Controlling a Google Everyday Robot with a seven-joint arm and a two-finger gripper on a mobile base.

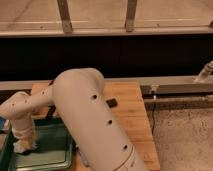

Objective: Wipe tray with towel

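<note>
A green tray (50,150) lies on the wooden table at the lower left. A white towel (23,146) rests on the tray's left part. My gripper (24,139) is at the end of the white arm, pointing down onto the towel and pressing it on the tray floor. The arm's large white body (95,125) covers the tray's right edge and the table behind it.
The wooden table (130,107) extends right of the arm, with a small dark object (112,103) on it. A blue item (2,124) shows at the left edge. A dark wall and metal rail (175,85) run behind the table; grey floor lies to the right.
</note>
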